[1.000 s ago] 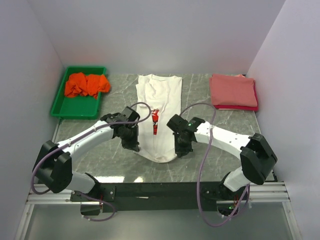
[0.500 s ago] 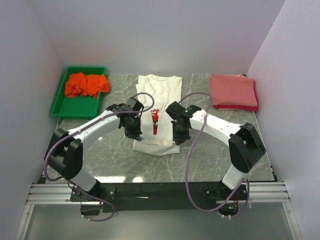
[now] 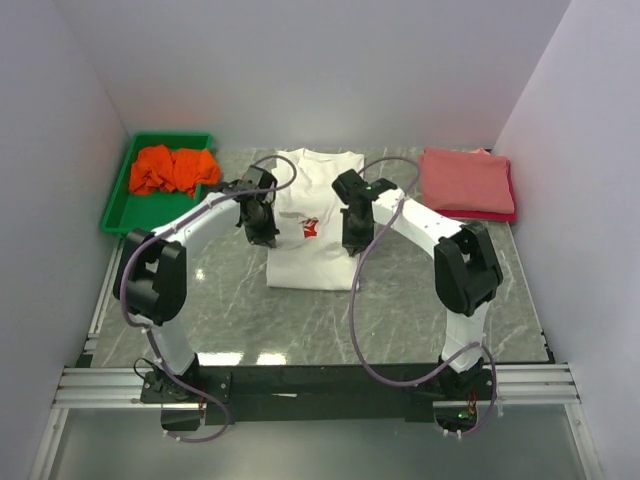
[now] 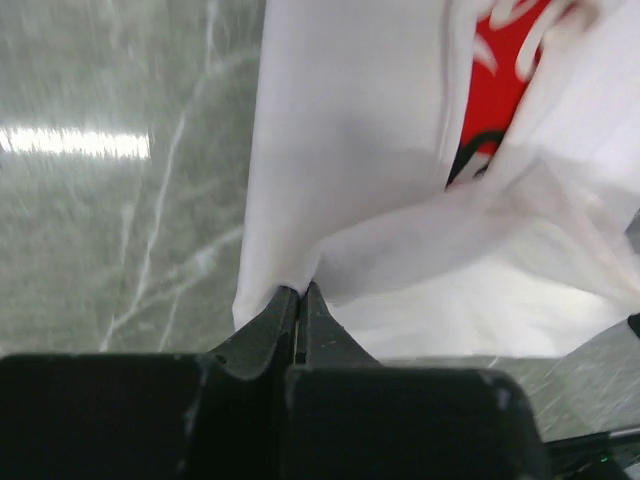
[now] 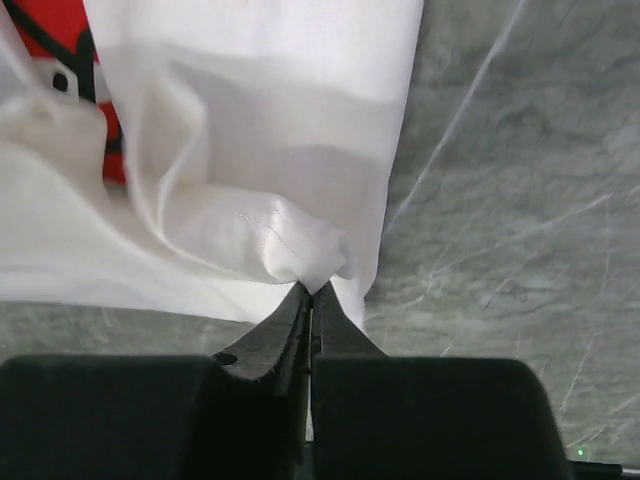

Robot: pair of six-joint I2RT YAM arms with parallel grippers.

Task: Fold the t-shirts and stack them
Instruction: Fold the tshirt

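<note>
The white t-shirt [image 3: 310,260] with a red chest print [image 3: 311,229] lies in the middle of the table, its near half doubled back over itself. My left gripper [image 3: 264,238] is shut on the shirt's left bottom edge [image 4: 290,270]. My right gripper [image 3: 350,243] is shut on its right bottom edge [image 5: 315,262]. Both hold the hem lifted over the shirt's middle. An orange t-shirt [image 3: 173,168] lies crumpled in the green tray [image 3: 121,214]. A folded salmon-pink t-shirt [image 3: 465,181] lies on a red one [image 3: 480,214] at the back right.
The green tray stands at the back left against the wall. White walls close in the table on three sides. The grey marble table top [image 3: 400,300] shows in front of the shirt, and a black rail [image 3: 320,385] runs along the near edge.
Both grippers have carried the white shirt's bottom hem away from the near edge toward the collar, folding the shirt's near half over its middle. The visible shirt is now shorter.
</note>
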